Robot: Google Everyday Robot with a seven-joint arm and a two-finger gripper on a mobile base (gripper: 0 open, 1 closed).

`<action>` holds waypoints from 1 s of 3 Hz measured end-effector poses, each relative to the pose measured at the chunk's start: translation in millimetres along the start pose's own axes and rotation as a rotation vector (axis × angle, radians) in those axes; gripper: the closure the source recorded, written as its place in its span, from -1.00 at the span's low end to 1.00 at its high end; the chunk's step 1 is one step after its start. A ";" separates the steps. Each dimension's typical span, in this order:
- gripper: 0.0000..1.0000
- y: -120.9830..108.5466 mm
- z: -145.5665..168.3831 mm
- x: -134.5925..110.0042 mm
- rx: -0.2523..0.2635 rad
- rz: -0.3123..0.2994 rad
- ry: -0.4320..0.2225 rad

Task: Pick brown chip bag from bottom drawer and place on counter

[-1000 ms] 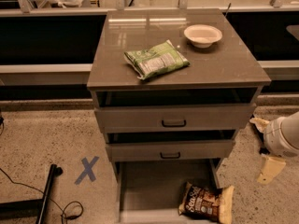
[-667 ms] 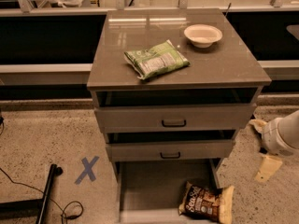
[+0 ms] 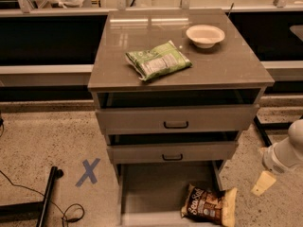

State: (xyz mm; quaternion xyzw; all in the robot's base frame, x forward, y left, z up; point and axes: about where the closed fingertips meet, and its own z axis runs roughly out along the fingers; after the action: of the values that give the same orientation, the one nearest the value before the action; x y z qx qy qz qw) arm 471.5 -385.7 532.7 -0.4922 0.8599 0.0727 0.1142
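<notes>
One chip bag below-left of claw

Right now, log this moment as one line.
stage: pre-grasp | gripper: open, empty, right of bottom drawer | brown chip bag: in drawer, front right | counter: green bag, bowl

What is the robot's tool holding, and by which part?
Nothing: the tool hangs right of the cabinet, apart from the brown chip bag lying in the bottom drawer.

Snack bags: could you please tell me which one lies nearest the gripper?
The brown chip bag in the bottom drawer; the gripper hangs low to its right. The green-and-white snack bag lies up on the counter, farther away.
</notes>
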 end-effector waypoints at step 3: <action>-1.00 14.5 143.6 76.6 -0.192 0.564 -0.116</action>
State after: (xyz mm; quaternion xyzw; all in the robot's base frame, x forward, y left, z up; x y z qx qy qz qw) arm 439.4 -407.9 374.0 -0.2378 0.9438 0.2106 0.0915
